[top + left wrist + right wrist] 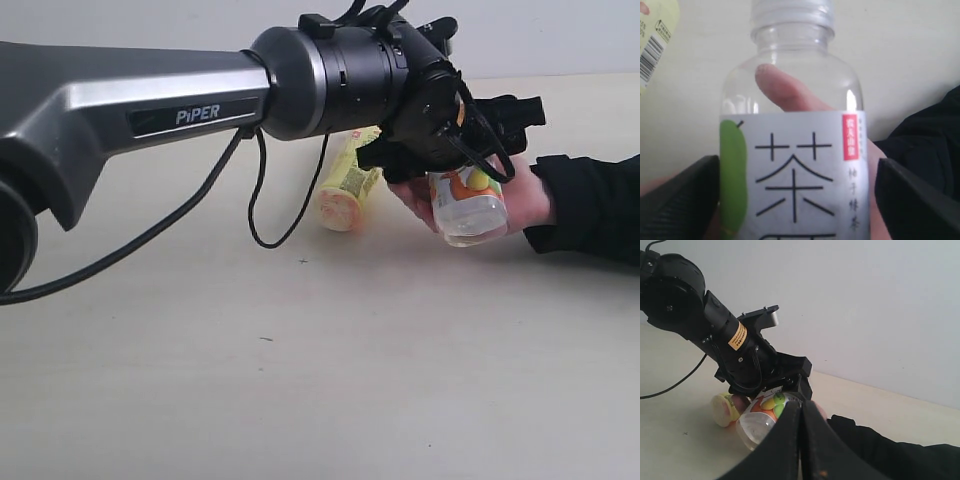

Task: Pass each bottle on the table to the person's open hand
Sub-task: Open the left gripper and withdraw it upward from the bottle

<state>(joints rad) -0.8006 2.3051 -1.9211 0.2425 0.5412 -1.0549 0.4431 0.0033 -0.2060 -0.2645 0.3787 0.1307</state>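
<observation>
A clear bottle with a white fruit-picture label point(468, 205) lies in the person's open hand point(525, 195) at the right of the table point(300, 360). My left gripper point(460, 160) reaches down over it. In the left wrist view the bottle point(795, 165) sits between the black fingers point(680, 200), and skin shows in a gap beside the other finger, so the left gripper point(797, 200) is open. A yellow bottle point(350, 185) lies on its side just left of the hand. My right gripper point(801, 440) is shut and holds nothing, facing the bottle point(762, 420).
The left arm point(150, 100) stretches across the top of the exterior view, its cable point(255, 200) hanging to the table. The person's black sleeve point(590, 205) lies along the right edge. A pale wall point(865, 300) stands behind the table.
</observation>
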